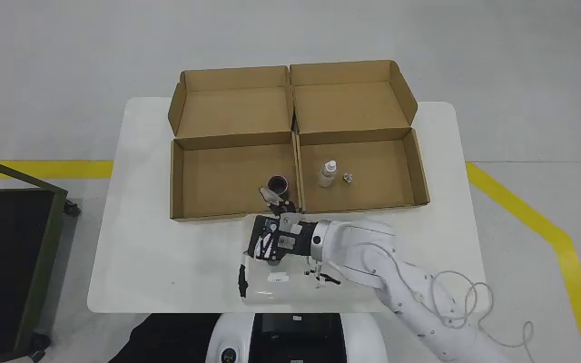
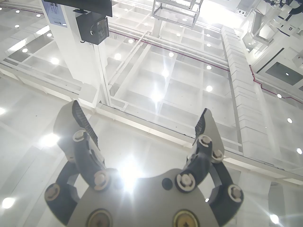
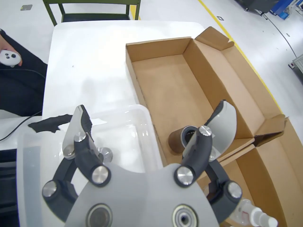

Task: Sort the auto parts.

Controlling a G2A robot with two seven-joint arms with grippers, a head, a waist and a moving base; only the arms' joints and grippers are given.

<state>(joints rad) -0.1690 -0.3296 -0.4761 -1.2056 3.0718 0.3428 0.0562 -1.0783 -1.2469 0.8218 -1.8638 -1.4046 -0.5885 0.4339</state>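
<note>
- The right gripper point(image 3: 152, 106) has its jaws spread wide and holds nothing. It hangs above a clear plastic tray point(image 3: 132, 107) at the near edge of the table point(image 1: 145, 236).
- A dark cylindrical part point(image 3: 174, 144) sits in the left cardboard box point(image 3: 165, 88), in its near corner beside the right cardboard box point(image 1: 399, 181).
- The right box holds a small white bottle point(image 1: 327, 171) and a small metal part point(image 1: 348, 176), close together (the bottle's reddish print is too small to read).
- The tray carries a white label point(image 1: 277, 281) with illegible writing.
- The left gripper point(image 2: 140, 106) is wide open and empty, and points at the ceiling.
</note>
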